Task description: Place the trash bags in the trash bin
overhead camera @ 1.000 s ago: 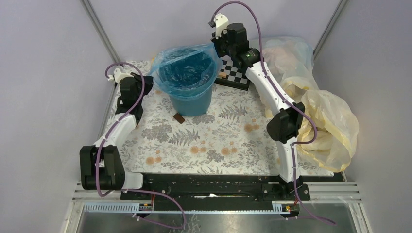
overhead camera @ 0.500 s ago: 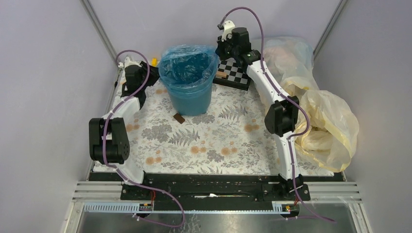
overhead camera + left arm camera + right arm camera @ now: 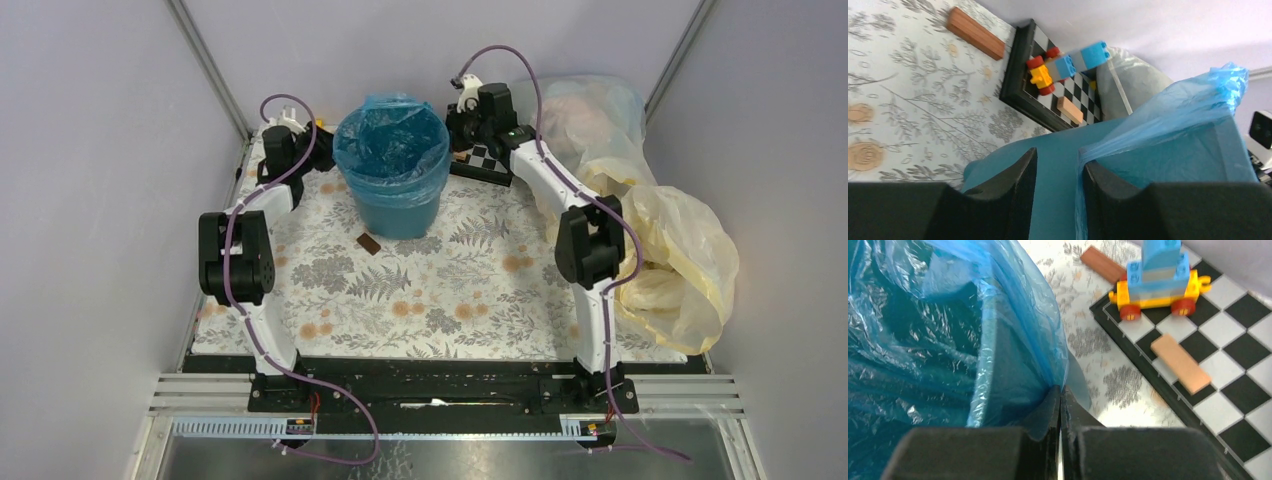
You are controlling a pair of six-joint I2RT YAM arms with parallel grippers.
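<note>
The teal trash bin stands upright at the back middle of the table. The blue trash bag lines it, its edge folded over the rim. My left gripper is at the bin's left side. In the left wrist view it is open, the bin wall shows in the gap, and bag film lies against the right finger. My right gripper is at the bin's right rim. It is shut on the bag's edge.
A checkerboard with a brick toy car and a tan block lies to the right of the bin. A brown block lies in front of the bin. Pale yellow bags and a clear stuffed bag fill the right side.
Both arms came down beside the bin, the left one also towards the back. The bag's mouth, earlier stretched wide, now hugs the rim. My left gripper opened and let go of the bag.
</note>
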